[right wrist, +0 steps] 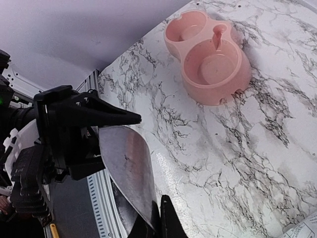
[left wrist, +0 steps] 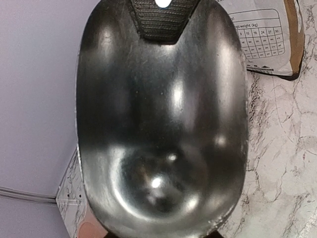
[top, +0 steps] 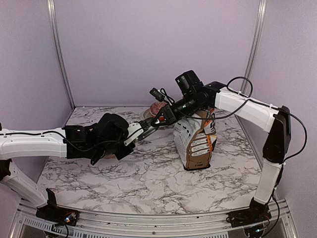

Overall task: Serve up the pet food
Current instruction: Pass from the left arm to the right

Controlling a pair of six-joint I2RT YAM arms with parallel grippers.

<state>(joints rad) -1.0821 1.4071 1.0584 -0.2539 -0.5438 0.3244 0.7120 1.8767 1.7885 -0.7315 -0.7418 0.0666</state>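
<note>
No pet food shows in any view. A shiny metal scoop (top: 150, 127) hangs above the table between both grippers. Its bowl (left wrist: 158, 139) is empty. My left gripper (top: 140, 132) is opening around the scoop's back end; in the right wrist view its black jaws (right wrist: 106, 141) straddle it. My right gripper (top: 160, 120) is pinched on the scoop's front lip (right wrist: 130, 168), with the fingers meeting at the bottom edge (right wrist: 162, 223). One of its pads (left wrist: 159, 17) shows on the rim. The pink double bowl (right wrist: 213, 59) stands empty.
A white-and-brown printed paper bag (top: 195, 141) stands upright right of centre, under the right arm; it also shows in the left wrist view (left wrist: 262, 44). A pink-frosted cupcake (top: 157, 108) sits at the back. The left arm hides most of the pink bowl in the top view.
</note>
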